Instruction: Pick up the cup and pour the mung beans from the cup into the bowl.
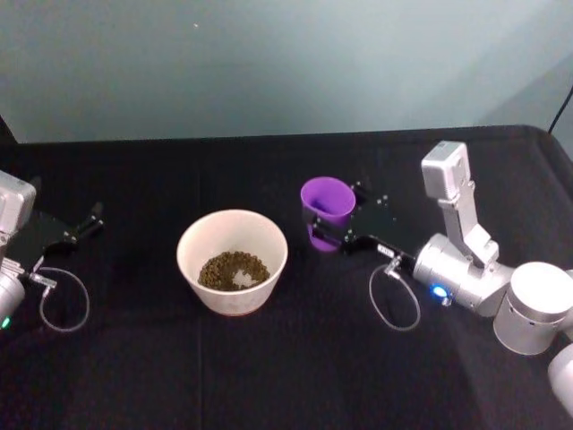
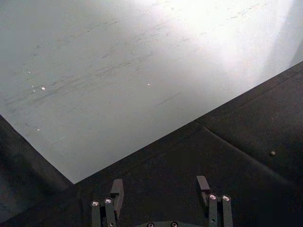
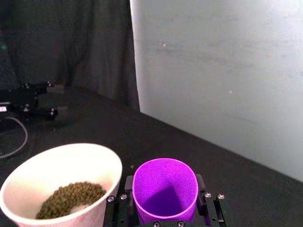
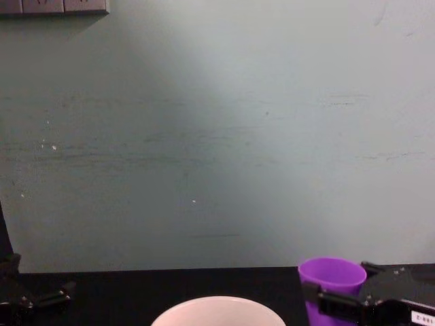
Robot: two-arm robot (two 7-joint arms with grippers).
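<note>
upright on the black table (image 1: 295, 367), right of centre: the cup (image 1: 327, 210), purple, open end up, inside looking bare. clasped at its sides by the right gripper (image 1: 333, 224), one finger either side of the cup, reaching in from the right. seen from the right wrist too, with the cup (image 3: 164, 191) squeezed slightly oval between the fingers (image 3: 124, 189). from the chest, same cup (image 4: 332, 282) at lower right with the right gripper (image 4: 326, 299) wrapped round its lower half.

just left of the cup, close but apart: the bowl (image 1: 232, 260), white, wider, standing upright, mung beans (image 1: 233, 270) heaped in its bottom with a pale patch among them. beans (image 3: 71, 198) also plain in the bowl (image 3: 61, 179) from the right wrist.

far off at the table's left edge: the left gripper (image 1: 85, 226), resting low, well apart from the bowl. fingers (image 2: 116, 191) spread wide with nothing between them, only bare cloth and wall beyond.
</note>
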